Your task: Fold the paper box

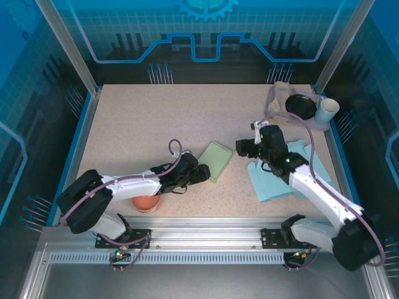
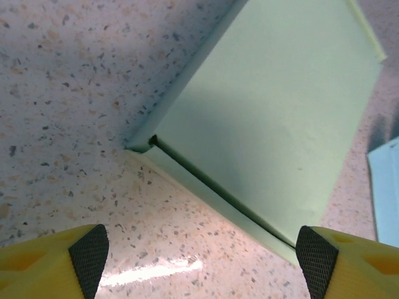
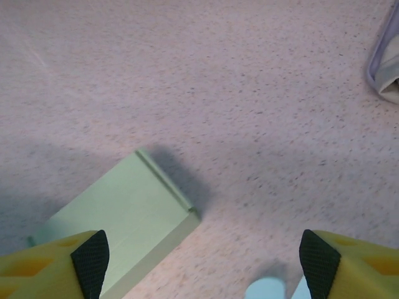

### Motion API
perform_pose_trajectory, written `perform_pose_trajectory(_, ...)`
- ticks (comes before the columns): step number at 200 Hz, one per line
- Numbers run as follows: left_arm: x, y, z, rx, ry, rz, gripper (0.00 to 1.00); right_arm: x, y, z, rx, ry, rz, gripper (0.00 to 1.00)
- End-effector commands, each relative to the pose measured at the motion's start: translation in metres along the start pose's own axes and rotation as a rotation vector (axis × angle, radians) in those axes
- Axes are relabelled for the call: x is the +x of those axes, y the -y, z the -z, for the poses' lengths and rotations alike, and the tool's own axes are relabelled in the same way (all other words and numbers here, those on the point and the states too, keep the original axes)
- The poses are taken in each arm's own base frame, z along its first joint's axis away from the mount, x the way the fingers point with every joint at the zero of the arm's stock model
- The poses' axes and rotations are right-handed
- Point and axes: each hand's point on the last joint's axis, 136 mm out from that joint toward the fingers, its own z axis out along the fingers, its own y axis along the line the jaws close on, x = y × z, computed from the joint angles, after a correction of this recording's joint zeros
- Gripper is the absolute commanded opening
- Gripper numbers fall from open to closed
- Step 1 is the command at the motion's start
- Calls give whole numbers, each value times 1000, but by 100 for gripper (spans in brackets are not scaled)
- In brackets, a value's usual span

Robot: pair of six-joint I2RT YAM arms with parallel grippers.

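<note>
The pale green paper box point(image 1: 216, 160) lies flat and closed in the middle of the table. My left gripper point(image 1: 199, 173) hovers just off its near-left edge. In the left wrist view the box point(image 2: 268, 118) sits ahead of the left gripper point(image 2: 202, 261), which is open with bare tabletop between its pads. My right gripper point(image 1: 244, 148) hangs to the right of the box, apart from it. In the right wrist view the box point(image 3: 118, 212) lies low on the left, and the right gripper point(image 3: 199, 265) is open and holds nothing.
Flat light blue paper sheets point(image 1: 280, 177) lie under the right arm; one corner point(image 3: 265, 289) shows between the right fingers. An orange bowl point(image 1: 146, 203) sits beneath the left arm. A black plate point(image 1: 300, 106), light blue cup point(image 1: 326, 110) and crumpled bag point(image 1: 280, 93) stand back right.
</note>
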Motion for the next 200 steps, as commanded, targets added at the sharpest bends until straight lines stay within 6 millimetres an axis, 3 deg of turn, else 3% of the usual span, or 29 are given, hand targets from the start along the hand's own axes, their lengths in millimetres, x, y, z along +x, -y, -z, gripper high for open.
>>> perform_pose_trajectory(1, -4, 13, -13, 23, 12, 39, 82, 3, -18, -26, -160, -76, 98, 81)
perform_pose_trajectory(6, -4, 15, -16, 24, 9, 43, 82, -6, -22, -30, -182, -67, 104, 81)
perform_pose_trajectory(16, -3, 17, -22, 27, 3, 49, 81, -5, -25, -44, -210, -90, 107, 81)
perform_pose_trajectory(44, -4, 22, -35, 29, 0, 71, 80, 11, -30, -85, -249, -207, 106, 76)
perform_pose_trajectory(75, -7, 21, -41, 7, 8, 72, 79, 23, -26, -114, -233, -267, 116, 74)
perform_pose_trajectory(134, -18, 32, -27, 52, 56, 104, 78, 16, -18, -138, -210, -315, 97, 76)
perform_pose_trajectory(200, -22, 41, -35, 90, 71, 141, 78, 45, -19, -161, -232, -427, 57, 75)
